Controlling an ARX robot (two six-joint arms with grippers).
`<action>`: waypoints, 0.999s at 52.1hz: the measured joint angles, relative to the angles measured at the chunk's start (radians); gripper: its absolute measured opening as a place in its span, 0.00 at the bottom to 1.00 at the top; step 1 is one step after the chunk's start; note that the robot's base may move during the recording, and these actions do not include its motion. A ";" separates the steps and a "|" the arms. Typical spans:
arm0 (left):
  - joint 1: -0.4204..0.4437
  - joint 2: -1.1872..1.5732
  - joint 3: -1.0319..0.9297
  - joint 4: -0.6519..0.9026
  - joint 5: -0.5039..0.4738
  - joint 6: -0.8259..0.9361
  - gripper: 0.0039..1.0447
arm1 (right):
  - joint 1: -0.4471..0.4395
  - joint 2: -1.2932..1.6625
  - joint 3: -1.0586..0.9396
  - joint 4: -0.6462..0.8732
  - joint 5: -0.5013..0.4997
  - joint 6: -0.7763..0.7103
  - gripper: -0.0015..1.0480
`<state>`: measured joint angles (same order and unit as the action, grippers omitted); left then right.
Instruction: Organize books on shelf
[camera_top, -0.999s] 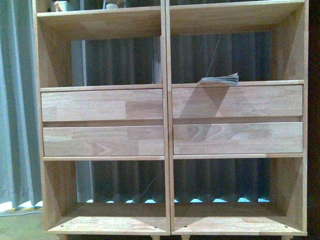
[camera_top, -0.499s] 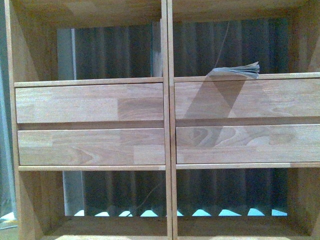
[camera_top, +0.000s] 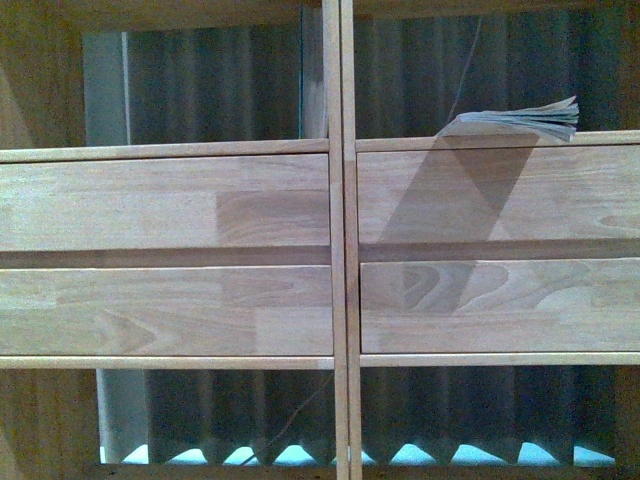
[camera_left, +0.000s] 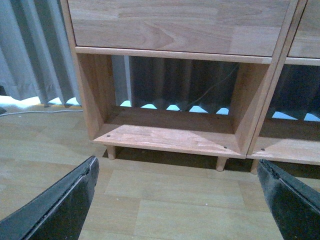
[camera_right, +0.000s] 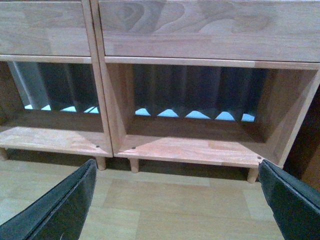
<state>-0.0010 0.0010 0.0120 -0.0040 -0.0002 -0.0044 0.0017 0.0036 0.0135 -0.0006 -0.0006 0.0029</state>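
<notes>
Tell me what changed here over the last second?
The front view has closed in on the shelf, which now fills the picture; its top and feet are out of sight. Nothing was picked up or let go. The book still lies flat above the upper right drawer.

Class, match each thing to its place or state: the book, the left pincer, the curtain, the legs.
Things:
1 book
2 left pincer
3 curtain
4 legs

Places or states:
A open, holding nothing
B hangs behind the shelf
C lies flat above the right-hand drawers
D stand on the wood floor

Pairs: 1-C, 2-A, 3-B, 4-D.
</notes>
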 joint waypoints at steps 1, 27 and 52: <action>0.000 0.000 0.000 0.000 0.000 0.000 0.93 | 0.000 0.000 0.000 0.000 0.000 0.000 0.93; 0.000 0.000 0.000 0.000 0.000 0.000 0.93 | 0.000 0.000 0.000 0.000 0.000 0.000 0.93; 0.000 0.000 0.000 0.000 0.000 0.000 0.93 | 0.000 0.000 0.000 0.000 0.000 0.000 0.93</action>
<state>-0.0010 0.0010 0.0120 -0.0040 -0.0006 -0.0044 0.0017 0.0036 0.0135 -0.0006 -0.0010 0.0029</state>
